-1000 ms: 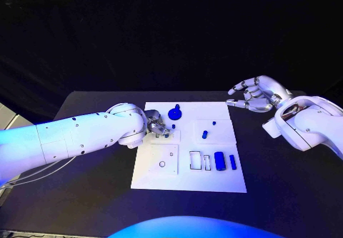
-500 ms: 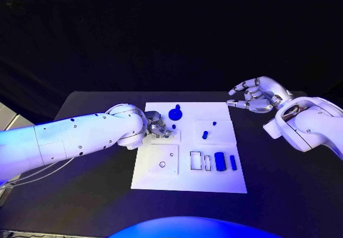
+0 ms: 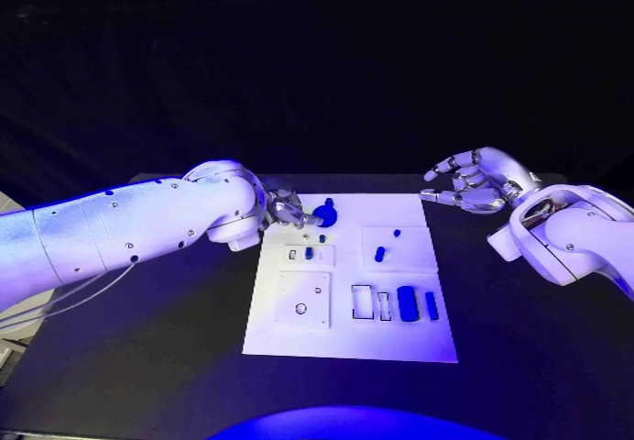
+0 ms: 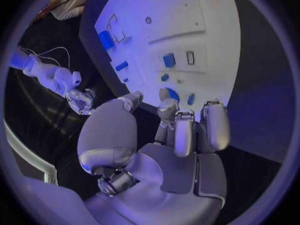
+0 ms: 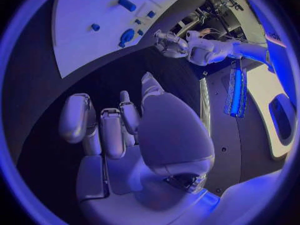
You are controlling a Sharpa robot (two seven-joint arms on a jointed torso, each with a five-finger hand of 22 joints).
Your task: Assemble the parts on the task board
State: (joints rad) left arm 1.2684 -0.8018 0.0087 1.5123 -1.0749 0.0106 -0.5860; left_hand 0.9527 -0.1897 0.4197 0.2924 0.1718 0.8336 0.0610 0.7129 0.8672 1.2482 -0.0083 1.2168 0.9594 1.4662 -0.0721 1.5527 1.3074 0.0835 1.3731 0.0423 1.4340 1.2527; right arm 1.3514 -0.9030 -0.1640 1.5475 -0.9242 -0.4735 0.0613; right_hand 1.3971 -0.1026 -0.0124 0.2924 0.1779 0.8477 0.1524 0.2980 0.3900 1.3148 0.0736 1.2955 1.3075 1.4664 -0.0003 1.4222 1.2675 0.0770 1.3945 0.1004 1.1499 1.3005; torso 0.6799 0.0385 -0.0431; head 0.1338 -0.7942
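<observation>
The task board (image 3: 346,344) was seen lying flat in the middle of the black desk (image 3: 158,367), a white plate carrying several small blue parts. Near its far edge a round blue part (image 3: 325,214) was found, with a small blue peg (image 3: 308,251) standing in a raised white block just nearer the robot. A second blue peg (image 3: 379,254) was seen tilted on the square panel toward the right side of the board. Along the near right portion, a broad blue block (image 3: 407,302) and a slim blue bar (image 3: 431,304) were set side by side, just beside two empty outlined slots (image 3: 361,301). A white square panel with a small hole (image 3: 301,308) was noted on the near left of the board.

The left hand (image 3: 289,209) was held above the far left corner of the board, close beside the round blue part; in the left wrist view (image 4: 169,135) its fingers were seen loosely curled and apart, with nothing held between them.

The right hand (image 3: 473,179) was raised off the desk beyond the board's far right corner, well apart from the parts. Its fingers were spread and gently curved, and nothing was gripped, as the right wrist view (image 5: 125,130) confirmed.
</observation>
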